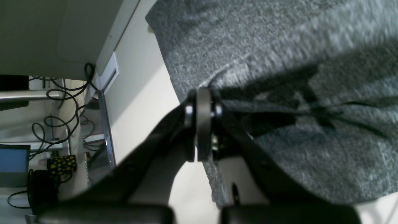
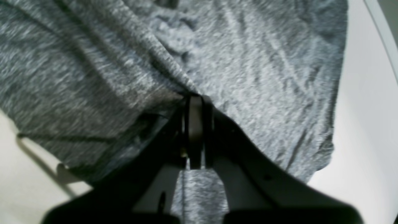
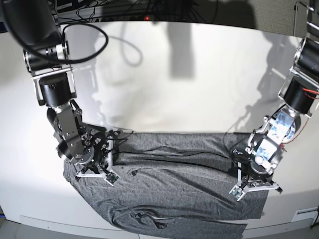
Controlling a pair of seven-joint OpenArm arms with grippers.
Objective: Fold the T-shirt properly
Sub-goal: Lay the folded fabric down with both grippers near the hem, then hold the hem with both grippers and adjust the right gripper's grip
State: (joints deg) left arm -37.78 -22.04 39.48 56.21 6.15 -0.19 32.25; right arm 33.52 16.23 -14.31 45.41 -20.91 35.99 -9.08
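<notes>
The heather-grey T-shirt (image 3: 179,184) lies spread and wrinkled along the near side of the white table (image 3: 174,74), with a sleeve trailing at the front edge. My right gripper (image 3: 113,141), on the base view's left, is shut on a fold of the T-shirt (image 2: 248,62) near its left end; in the right wrist view the right gripper (image 2: 194,99) pinches bunched cloth. My left gripper (image 3: 238,155), on the base view's right, is shut on the T-shirt (image 1: 279,46) at its side edge, where the left gripper (image 1: 200,91) closes on the hem.
A black cable (image 3: 99,35) loops over the table's back left. Beyond the table's edge in the left wrist view are tangled cables (image 1: 62,109), a black mug with yellow dots (image 1: 62,165) and a blue screen (image 1: 12,161).
</notes>
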